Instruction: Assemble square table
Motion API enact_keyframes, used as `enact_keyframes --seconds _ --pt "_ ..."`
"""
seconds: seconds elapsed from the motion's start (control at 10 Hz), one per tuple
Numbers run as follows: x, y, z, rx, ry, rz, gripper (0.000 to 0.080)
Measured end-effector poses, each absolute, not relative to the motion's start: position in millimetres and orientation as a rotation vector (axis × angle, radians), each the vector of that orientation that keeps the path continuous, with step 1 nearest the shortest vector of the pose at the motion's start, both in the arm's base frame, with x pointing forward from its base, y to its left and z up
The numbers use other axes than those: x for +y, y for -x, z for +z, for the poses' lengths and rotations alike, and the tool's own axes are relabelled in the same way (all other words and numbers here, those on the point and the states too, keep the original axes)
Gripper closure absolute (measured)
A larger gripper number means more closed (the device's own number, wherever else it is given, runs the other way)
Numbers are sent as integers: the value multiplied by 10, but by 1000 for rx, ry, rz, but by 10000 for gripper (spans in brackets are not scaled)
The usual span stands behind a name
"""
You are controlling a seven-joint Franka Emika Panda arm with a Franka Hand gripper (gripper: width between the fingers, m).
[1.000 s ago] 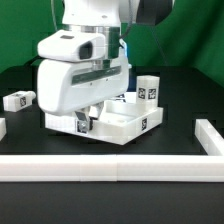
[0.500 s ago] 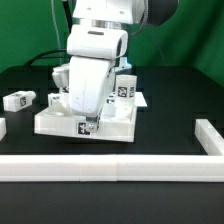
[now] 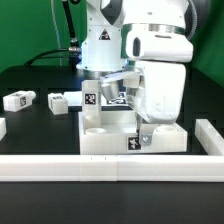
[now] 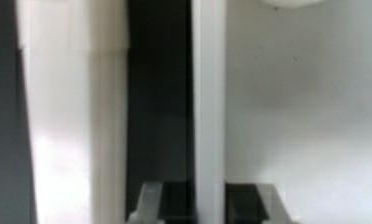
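The square table top (image 3: 104, 131), a white tray with a raised rim and round corner holes, lies on the black surface at the exterior view's centre-right. My gripper (image 3: 143, 134) reaches down onto the middle of its front side, shut on the rim next to a tag. In the wrist view the thin rim wall (image 4: 208, 100) runs between my fingertips (image 4: 158, 206), with the gripper (image 4: 204, 206) closed on it. Two white tagged legs (image 3: 17, 100) (image 3: 60, 102) lie at the left. A further tagged leg (image 3: 91, 96) stands at the top's far edge.
A long white bar (image 3: 100, 166) edges the front of the black surface, just in front of the top, and turns up at the right (image 3: 208, 134). In the wrist view the bar (image 4: 67, 120) runs close beside the gripped rim.
My gripper has dragged the table top from the left-centre toward the exterior view's right, turning it on the way. It has stayed shut on the rim throughout. The two legs at the left have not moved.
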State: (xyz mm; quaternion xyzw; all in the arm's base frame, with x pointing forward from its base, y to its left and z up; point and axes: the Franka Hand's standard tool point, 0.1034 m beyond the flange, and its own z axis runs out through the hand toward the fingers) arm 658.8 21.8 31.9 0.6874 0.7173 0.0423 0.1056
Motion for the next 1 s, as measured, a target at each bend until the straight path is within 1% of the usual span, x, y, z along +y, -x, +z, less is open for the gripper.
enact_keyframes --seconds 0.5,0.7,0.9,1.0 --pt "201 -6589 329 2095 -2046 124 732" --pt "379 -6618 327 2045 -2108 128 732" --pt "582 -6789 315 2010 -2145 133 732" --pt "614 -6835 301 2006 -2150 129 732"
